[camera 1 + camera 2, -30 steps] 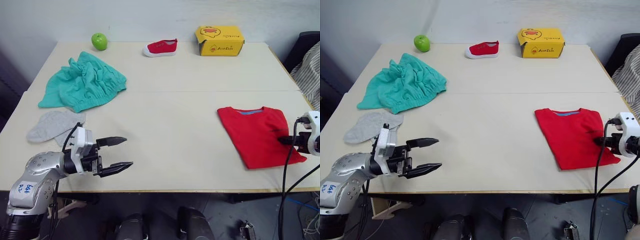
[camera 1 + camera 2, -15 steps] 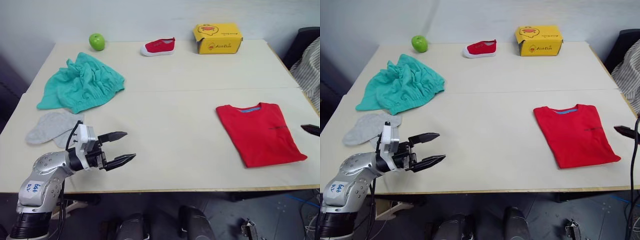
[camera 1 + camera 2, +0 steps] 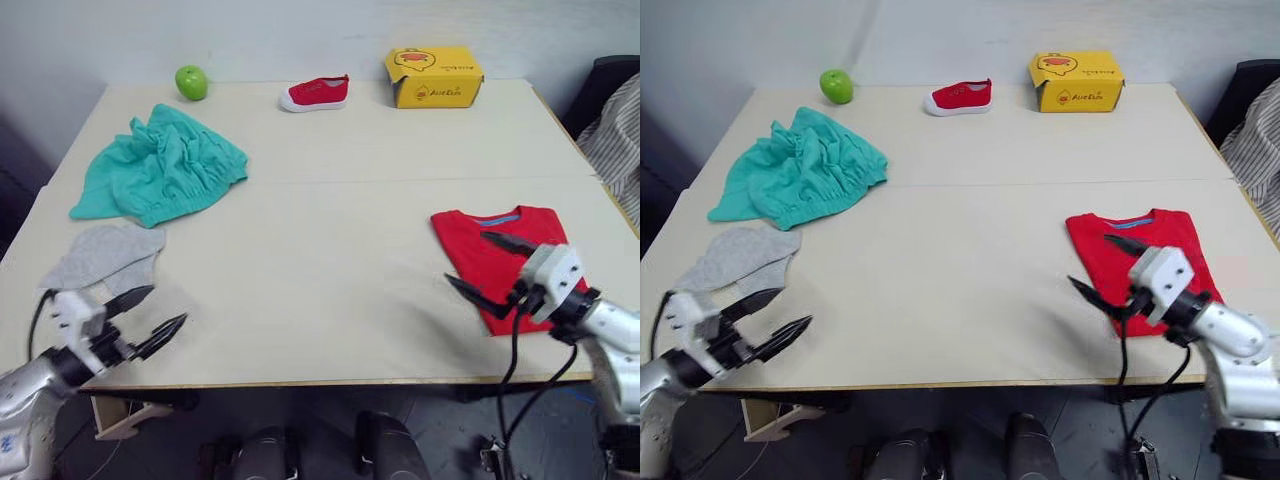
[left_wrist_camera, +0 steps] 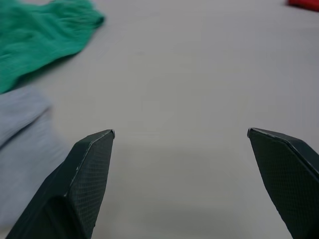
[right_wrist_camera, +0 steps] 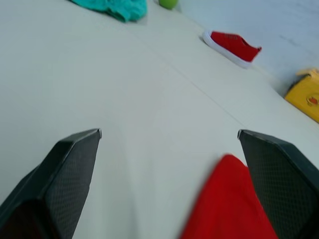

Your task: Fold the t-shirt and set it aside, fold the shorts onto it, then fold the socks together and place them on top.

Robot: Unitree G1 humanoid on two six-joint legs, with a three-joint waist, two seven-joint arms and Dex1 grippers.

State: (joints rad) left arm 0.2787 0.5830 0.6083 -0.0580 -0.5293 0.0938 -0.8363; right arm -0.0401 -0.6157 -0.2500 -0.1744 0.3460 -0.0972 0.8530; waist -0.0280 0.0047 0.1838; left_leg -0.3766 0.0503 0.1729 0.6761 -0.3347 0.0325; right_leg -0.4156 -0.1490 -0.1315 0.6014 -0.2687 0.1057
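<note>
Sitting folded near the right edge of the pale beige table (image 3: 330, 230), toward the front, I see the bright red short-sleeved t-shirt (image 3: 505, 250) with its light blue collar band facing the far edge. My right gripper (image 3: 490, 267) hangs over the shirt's front-left part, black fingers spread wide, holding nothing; I can't tell if a fingertip touches the cloth. From the right wrist view the red fabric (image 5: 229, 204) lies between the spread fingers (image 5: 65, 169), nearer the one on the yellow-box side.

Crumpled teal-green fabric shorts (image 3: 155, 170) with a gathered waistband lie toward the far-left part of the table, well apart from the shirt. Two plain light grey short socks (image 3: 100, 258) lie flat just in front of the shorts by the left edge, overlapping each other. My left gripper (image 3: 145, 318) is at the front-left corner, just in front of the socks, fingers spread, empty, not touching them. Left wrist view has grey sock (image 4: 22, 149) beside one finger (image 4: 84, 174) and teal cloth (image 4: 35, 35) beyond.

Along the far edge: a round green apple (image 3: 191, 82) near the left corner, a small red shoe with white sole (image 3: 316, 93) about mid-edge, a yellow cardboard box (image 3: 433, 76) with printed logo to its right. All three stand apart from each other.
</note>
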